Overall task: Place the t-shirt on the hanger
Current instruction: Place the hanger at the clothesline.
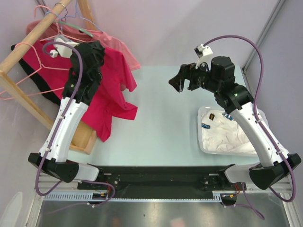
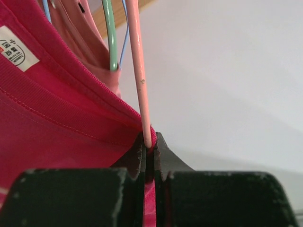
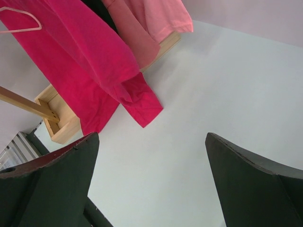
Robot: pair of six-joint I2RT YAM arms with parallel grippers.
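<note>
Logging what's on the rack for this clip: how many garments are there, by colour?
Crimson-red t-shirt: 1
Salmon-pink t-shirt: 1
Black garment, mostly hidden: 1
Total: 3

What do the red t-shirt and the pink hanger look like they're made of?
The t-shirt looks like a soft, matte knit fabric, probably cotton. It has a ribbed collar and a stitched seam, and it hangs in limp folds. The hanger is a thin, smooth, slightly glossy pink rod with a small scuff. It is likely coated wire, though solid plastic cannot be ruled out.
</note>
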